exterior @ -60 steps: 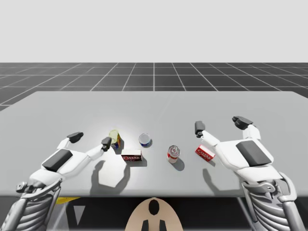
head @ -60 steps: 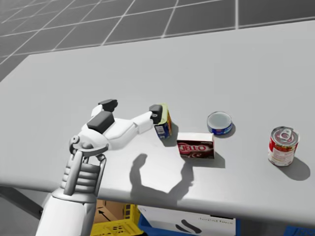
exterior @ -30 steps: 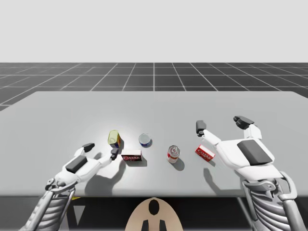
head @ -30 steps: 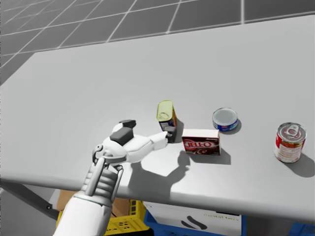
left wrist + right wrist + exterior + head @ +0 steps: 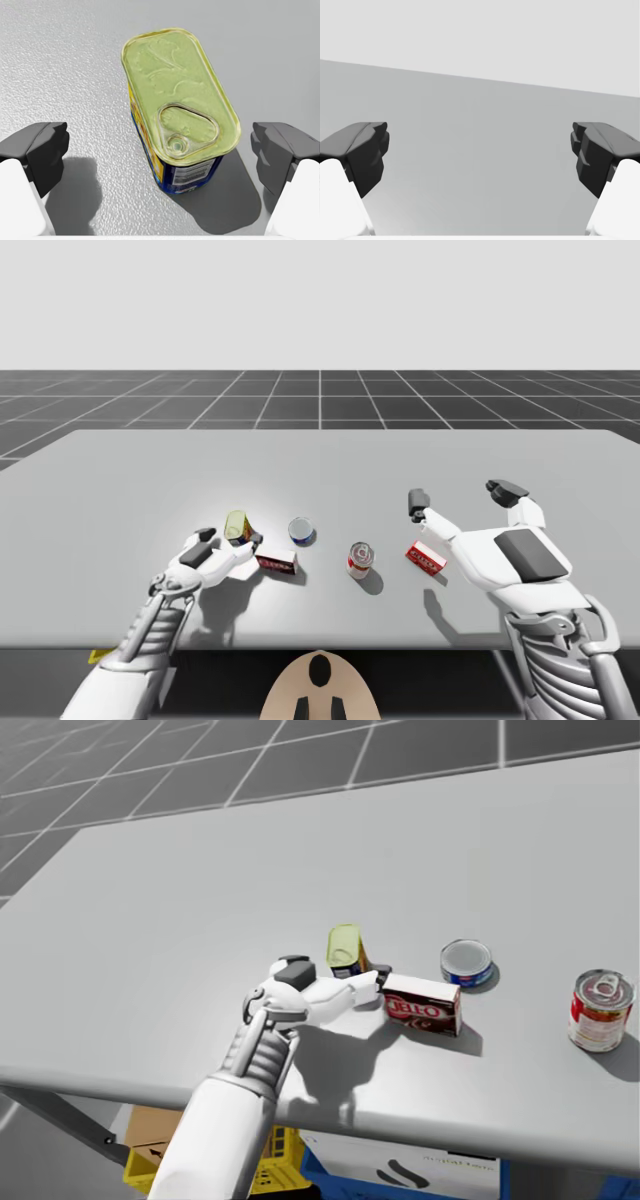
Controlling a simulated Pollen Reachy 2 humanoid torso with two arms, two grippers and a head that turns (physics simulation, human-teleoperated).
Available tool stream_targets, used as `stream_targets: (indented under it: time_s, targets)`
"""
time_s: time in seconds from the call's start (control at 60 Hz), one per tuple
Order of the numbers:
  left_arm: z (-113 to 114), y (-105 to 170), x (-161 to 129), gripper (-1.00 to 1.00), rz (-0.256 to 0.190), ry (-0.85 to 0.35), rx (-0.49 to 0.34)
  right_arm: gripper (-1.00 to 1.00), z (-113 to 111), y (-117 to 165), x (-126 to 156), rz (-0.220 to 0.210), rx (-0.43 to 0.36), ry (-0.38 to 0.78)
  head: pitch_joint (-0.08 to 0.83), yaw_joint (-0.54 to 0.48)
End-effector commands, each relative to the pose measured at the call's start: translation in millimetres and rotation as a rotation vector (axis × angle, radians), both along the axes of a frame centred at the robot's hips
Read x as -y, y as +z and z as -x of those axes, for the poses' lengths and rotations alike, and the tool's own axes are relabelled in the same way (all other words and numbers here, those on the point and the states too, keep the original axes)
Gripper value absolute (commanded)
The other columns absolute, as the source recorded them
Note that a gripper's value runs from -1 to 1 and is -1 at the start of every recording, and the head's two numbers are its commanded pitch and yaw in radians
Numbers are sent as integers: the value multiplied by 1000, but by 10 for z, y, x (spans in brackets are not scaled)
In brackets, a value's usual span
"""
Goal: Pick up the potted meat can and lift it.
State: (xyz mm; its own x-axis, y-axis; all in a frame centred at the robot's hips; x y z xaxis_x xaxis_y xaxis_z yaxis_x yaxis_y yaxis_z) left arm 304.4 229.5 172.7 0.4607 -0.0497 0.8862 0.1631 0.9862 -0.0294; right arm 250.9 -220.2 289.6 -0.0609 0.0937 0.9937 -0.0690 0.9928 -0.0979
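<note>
Swinging forward, my left gripper [image 5: 160, 147] now straddles the can [image 5: 175, 110], fingers open at 3 and 9 o'clock. It stands upright on the table [image 5: 120, 470], its top's long axis running 11 to 5. My right gripper [image 5: 480, 150] hangs open, well apart.

A small rounded-rectangular potted meat can [image 5: 177, 110] stands upright on the grey table [image 5: 120, 480], left of centre. Its pale yellow-green lid, pull tab intact, faces up; the sides are blue and yellow.
</note>
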Motion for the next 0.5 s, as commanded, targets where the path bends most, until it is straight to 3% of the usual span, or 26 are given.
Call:
stream_targets:
  time_s: [0.017,0.3,0.333,0.35,0.383,0.4,0.5]
  targets:
    - [-173,-21,89,-1000,-7,44,-21,-1000,3,8,3,-6,2,0,661,380]
    - [-329,-107,192,-970,-11,87,-52,-1000,9,16,5,-9,6,-1,651,384]
    - [-304,-125,213,-653,-20,91,-54,-1000,8,16,7,-9,5,-1,648,384]
    - [-295,-132,215,-324,-21,90,-53,-1000,9,16,5,-9,5,-2,648,384]
    - [-271,-148,225,770,-30,86,-52,-1000,10,16,6,-9,5,-2,647,384]
    - [-256,-160,233,948,-34,81,-59,-1000,10,17,7,-10,6,-2,647,384]
    - [-200,-192,250,984,-56,80,-59,-1000,11,15,9,-10,5,-3,639,384]
